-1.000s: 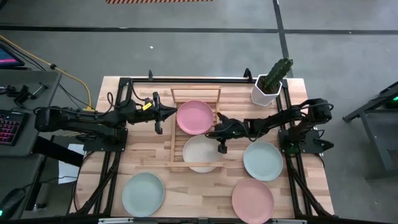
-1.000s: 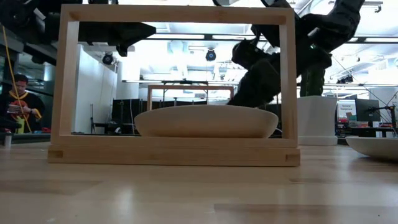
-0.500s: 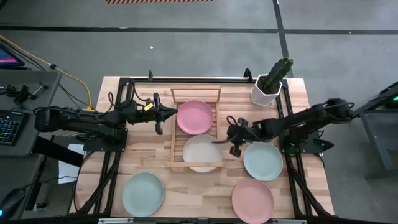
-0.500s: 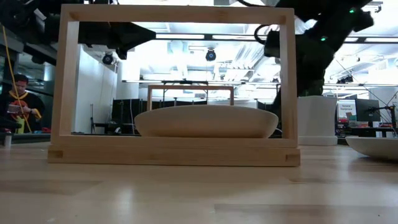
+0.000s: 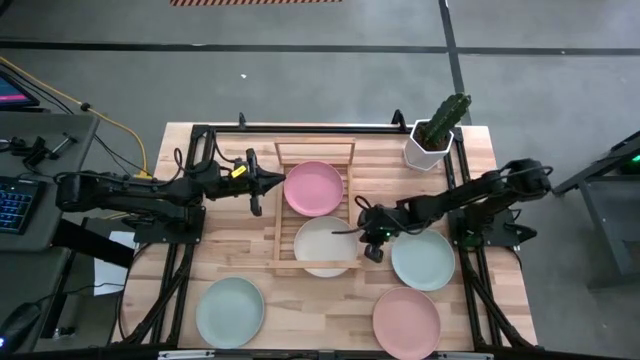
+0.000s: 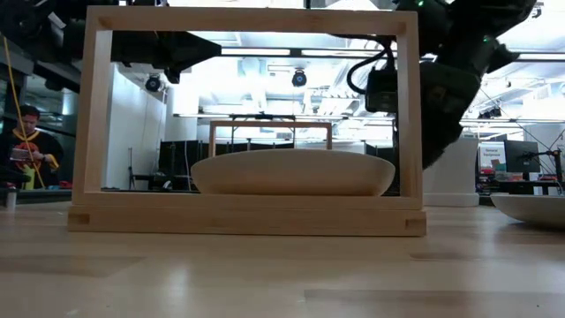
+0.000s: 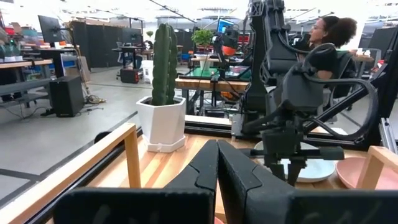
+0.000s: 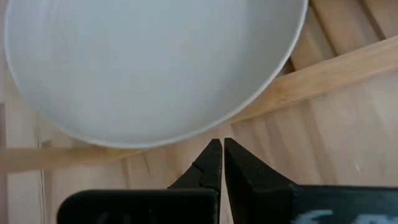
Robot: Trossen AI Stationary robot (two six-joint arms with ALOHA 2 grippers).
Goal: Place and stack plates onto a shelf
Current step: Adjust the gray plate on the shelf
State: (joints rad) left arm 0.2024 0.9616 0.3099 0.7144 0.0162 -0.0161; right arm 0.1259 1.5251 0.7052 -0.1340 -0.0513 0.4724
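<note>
The wooden slatted shelf (image 5: 283, 215) lies at the table's middle. A pink plate (image 5: 313, 187) rests on its far half and a cream plate (image 5: 322, 246) on its near half, also seen as the cream plate (image 8: 149, 62) and cream plate (image 6: 291, 172). My right gripper (image 5: 356, 232) is shut and hovers just off the cream plate's right rim; its fingertips (image 8: 217, 152) stand over the bare table just outside the shelf's side rail. My left gripper (image 5: 266, 182) is shut and waits left of the pink plate; the left gripper (image 7: 217, 152) faces the right arm.
On the table lie a mint plate (image 5: 422, 258) right of the shelf, a pink plate (image 5: 406, 323) at the near right and a mint plate (image 5: 229, 311) at the near left. A potted cactus (image 5: 437, 130) stands at the far right corner. A person sits beyond the table.
My right gripper has drawn away from the pink plate's right edge, swung out to the right and come back toward the near edge, ending beside the cream plate's right rim. Its fingers stay shut. The plates have not moved.
</note>
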